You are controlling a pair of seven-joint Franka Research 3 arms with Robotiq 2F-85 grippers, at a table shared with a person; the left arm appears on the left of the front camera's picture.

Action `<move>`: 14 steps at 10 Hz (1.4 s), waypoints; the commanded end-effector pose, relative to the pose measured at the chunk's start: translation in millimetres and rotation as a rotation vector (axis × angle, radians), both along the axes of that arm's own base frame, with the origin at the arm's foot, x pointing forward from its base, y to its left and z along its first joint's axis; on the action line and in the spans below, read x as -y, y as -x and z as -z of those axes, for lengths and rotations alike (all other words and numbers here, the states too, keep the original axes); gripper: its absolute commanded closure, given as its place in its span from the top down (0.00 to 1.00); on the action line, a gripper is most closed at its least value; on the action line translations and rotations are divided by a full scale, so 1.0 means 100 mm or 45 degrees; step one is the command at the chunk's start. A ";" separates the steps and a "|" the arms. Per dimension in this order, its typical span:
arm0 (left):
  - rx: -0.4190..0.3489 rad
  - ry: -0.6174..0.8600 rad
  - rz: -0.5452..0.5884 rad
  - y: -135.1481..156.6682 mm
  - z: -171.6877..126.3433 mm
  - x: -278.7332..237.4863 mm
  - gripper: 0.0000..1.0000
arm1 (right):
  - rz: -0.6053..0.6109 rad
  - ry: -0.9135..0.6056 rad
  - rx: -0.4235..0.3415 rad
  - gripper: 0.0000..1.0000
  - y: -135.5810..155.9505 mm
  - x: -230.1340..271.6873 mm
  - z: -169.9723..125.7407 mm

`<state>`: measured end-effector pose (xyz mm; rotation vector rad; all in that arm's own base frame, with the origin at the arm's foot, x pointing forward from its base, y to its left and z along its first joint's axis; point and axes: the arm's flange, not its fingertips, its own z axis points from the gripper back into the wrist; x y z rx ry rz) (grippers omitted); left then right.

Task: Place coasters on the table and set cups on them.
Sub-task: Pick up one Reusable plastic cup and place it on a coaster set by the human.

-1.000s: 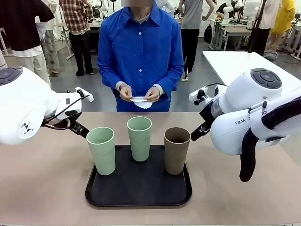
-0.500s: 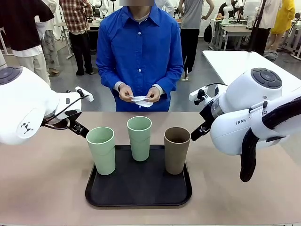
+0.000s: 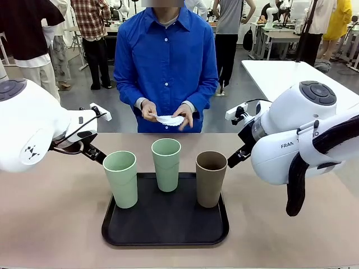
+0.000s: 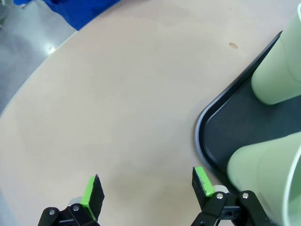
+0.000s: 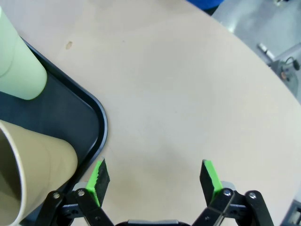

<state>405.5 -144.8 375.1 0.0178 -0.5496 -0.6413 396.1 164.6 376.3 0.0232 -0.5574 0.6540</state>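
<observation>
We hold left gripper (image 4: pixel 145 179) and right gripper (image 5: pixel 153 167) open as the person (image 3: pixel 166 61) regathers the coasters (image 3: pixel 170 120), none laid yet

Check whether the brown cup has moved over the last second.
No. The brown cup stands at the same spot on the black tray, just right of the middle mint cup.

Robot lab, white worktables (image 3: pixel 291 73), people (image 3: pixel 90 28) standing behind

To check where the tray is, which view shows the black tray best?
The front view: the whole tray with three cups on it. The left wrist view shows one rounded corner, the right wrist view another corner.
</observation>
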 end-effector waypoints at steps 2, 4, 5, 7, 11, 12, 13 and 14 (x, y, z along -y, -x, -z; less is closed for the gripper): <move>-0.023 -0.134 0.004 0.21 -0.60 -0.25 1.00 | 0.149 0.078 -0.120 1.00 0.29 0.21 -0.55; -0.277 0.061 0.155 0.68 -1.01 -0.41 1.00 | 0.201 0.080 -0.223 1.00 1.03 0.11 -0.98; -0.400 0.148 0.158 1.02 -1.19 -0.43 1.00 | 0.234 0.115 -0.266 1.00 1.51 0.07 -1.11; -0.504 0.201 0.092 1.41 -1.30 -0.45 1.00 | 0.291 0.145 -0.314 1.00 1.98 0.11 -0.96; -0.463 0.202 0.205 1.21 -1.30 -0.31 1.00 | 0.263 0.176 -0.277 1.00 1.58 -0.05 -1.37; -0.483 0.190 0.147 1.34 -1.38 -0.37 1.00 | 0.263 0.176 -0.277 1.00 1.58 -0.05 -1.37; -0.572 0.562 0.127 1.13 -1.31 -0.70 1.00 | 0.293 0.182 -0.283 1.00 1.68 -0.05 -1.41; -0.611 0.833 0.131 1.04 -1.30 -0.97 1.00 | 0.250 -0.212 -0.305 1.00 1.70 0.29 -1.48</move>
